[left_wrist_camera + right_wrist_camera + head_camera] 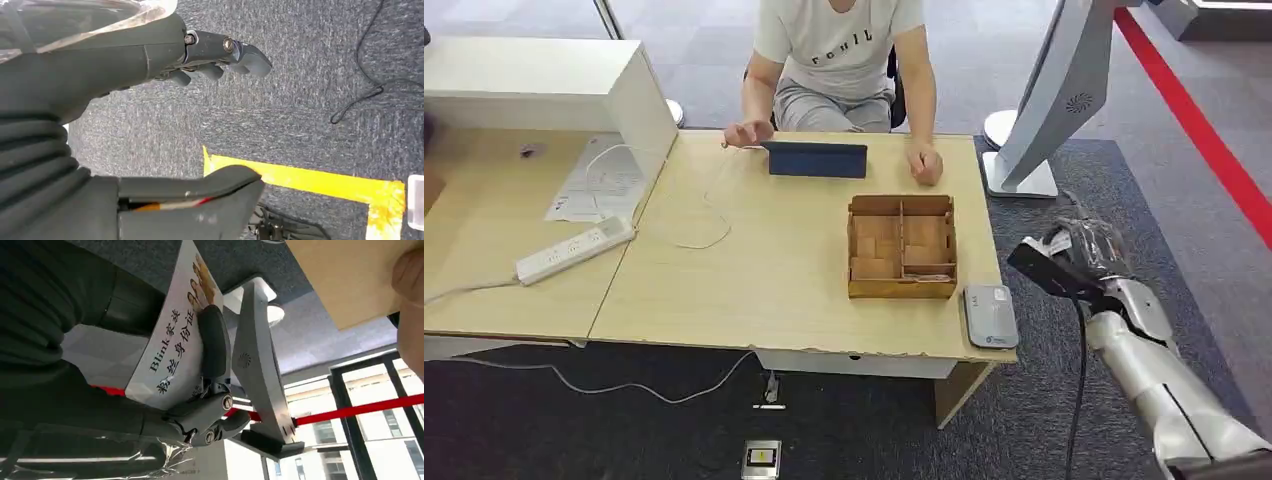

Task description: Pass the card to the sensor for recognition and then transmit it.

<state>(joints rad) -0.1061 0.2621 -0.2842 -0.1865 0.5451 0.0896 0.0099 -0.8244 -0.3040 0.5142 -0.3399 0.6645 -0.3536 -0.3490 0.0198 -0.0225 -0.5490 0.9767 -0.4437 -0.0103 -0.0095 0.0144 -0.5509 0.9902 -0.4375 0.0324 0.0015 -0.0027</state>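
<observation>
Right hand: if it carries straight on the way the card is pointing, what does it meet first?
Probably the desk's right edge, near the grey sensor. The right hand holds the card pointing desk-ward; depth is unclear.

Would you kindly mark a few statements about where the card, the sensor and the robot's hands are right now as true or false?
1. The right hand holds the card. True.
2. The card lies on the sensor. False: it is off the table, to the right of the edge.
3. The sensor sits at the table's near right corner. True.
4. The wooden box holds the card. False: the card is in the right hand.
5. The left hand holds a card. False: it holds nothing.
</observation>
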